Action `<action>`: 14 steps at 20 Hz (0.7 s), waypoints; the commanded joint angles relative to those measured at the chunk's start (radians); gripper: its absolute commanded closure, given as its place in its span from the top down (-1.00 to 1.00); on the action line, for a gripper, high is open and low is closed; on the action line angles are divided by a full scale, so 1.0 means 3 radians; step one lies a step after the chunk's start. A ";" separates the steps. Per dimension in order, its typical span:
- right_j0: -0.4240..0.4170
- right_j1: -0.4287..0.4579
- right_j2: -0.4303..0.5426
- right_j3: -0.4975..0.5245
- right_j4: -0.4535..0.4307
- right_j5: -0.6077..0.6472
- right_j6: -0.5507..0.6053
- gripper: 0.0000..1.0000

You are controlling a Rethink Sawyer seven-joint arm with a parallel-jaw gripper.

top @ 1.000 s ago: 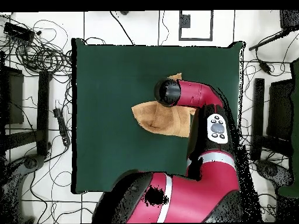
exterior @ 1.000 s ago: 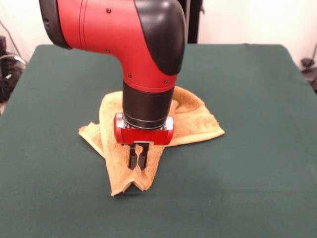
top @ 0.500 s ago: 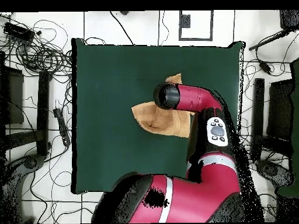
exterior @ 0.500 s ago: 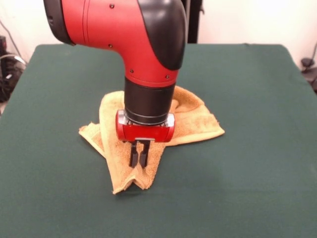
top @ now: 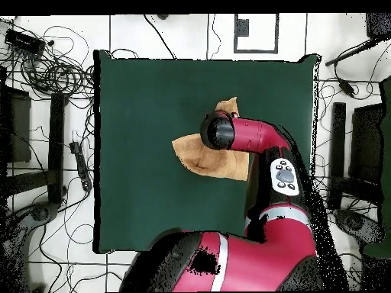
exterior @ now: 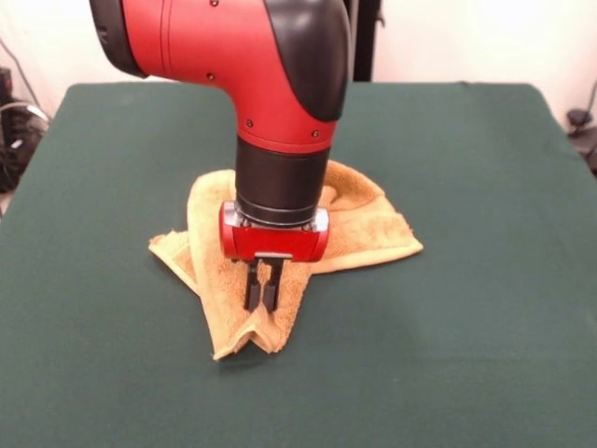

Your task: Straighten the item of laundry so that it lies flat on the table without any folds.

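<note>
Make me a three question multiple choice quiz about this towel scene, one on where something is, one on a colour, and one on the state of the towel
1. Where is the gripper?
A. Over the towel's near flap
B. Off at the table's corner
C. Beside the towel, over bare cloth

2. What colour is the table cover?
A. White
B. Dark green
C. Blue

3. How does the towel lie?
A. Spread flat
B. Rolled into a tube
C. Crumpled with folds

Answers:
1. A, the front view shows the fingers pointing down at the flap nearest the camera.
2. B, green cloth shows all round the towel.
3. C, layers overlap and the near flap is creased.
</note>
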State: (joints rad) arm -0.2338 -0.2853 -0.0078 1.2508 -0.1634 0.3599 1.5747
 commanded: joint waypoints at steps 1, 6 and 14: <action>0.0021 0.0301 0.0159 0.0825 -0.0137 0.0028 0.0403 -1.00; -0.0025 0.0295 0.0174 0.0885 -0.0154 -0.0058 0.0357 -1.00; -0.0094 0.0221 0.0192 0.1045 -0.0208 -0.0179 0.0289 -1.00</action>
State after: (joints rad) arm -0.2464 -0.3085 -0.0075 1.3272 -0.1632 0.2686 1.5747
